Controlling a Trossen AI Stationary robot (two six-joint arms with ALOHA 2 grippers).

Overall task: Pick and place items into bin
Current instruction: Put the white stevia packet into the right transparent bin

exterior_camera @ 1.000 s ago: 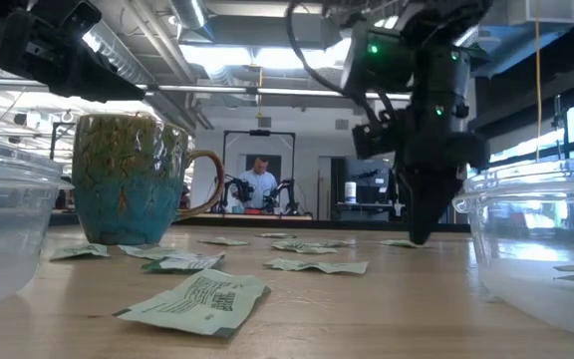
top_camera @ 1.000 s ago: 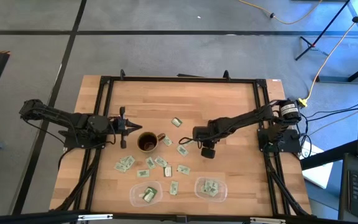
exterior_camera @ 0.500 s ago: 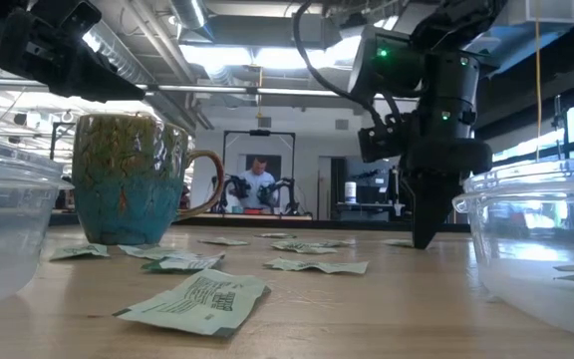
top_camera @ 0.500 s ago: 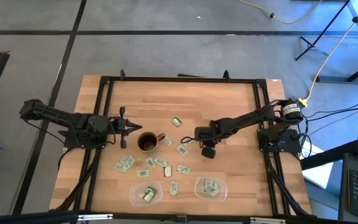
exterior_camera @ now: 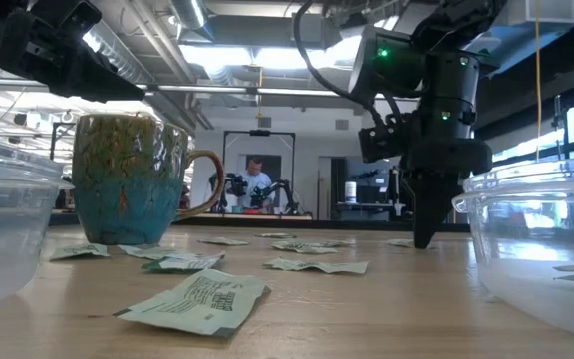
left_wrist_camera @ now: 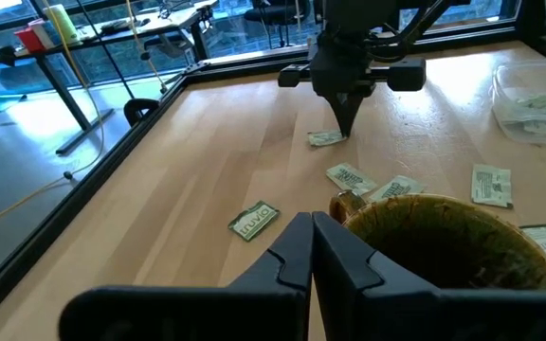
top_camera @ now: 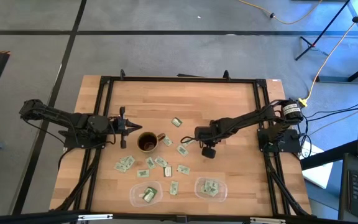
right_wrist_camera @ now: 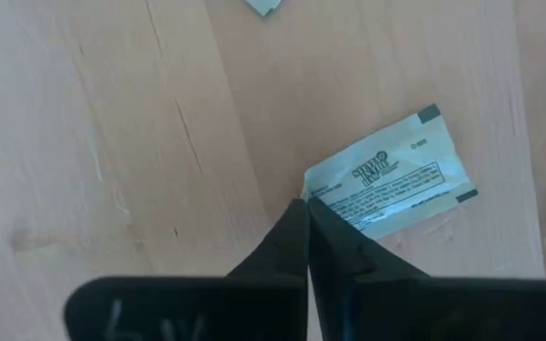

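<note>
Right gripper (right_wrist_camera: pixel 306 213) — fingers pressed together, tips at the corner edge of a pale green packet (right_wrist_camera: pixel 390 183) lying flat on the desk (right_wrist_camera: pixel 93 123); whether the corner is pinched cannot be told. Left gripper (left_wrist_camera: pixel 311 232) — closed, empty, beside the mug (left_wrist_camera: pixel 444 242).

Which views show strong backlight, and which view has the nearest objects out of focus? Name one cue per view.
Low view: bright ceiling lights and windows behind turn the right gripper and arm into near silhouettes; the nearest clear bin and the closest packet look soft. Left wrist view: daylight from windows washes out the floor beyond the table. High view: even light, only faint shadows.
</note>
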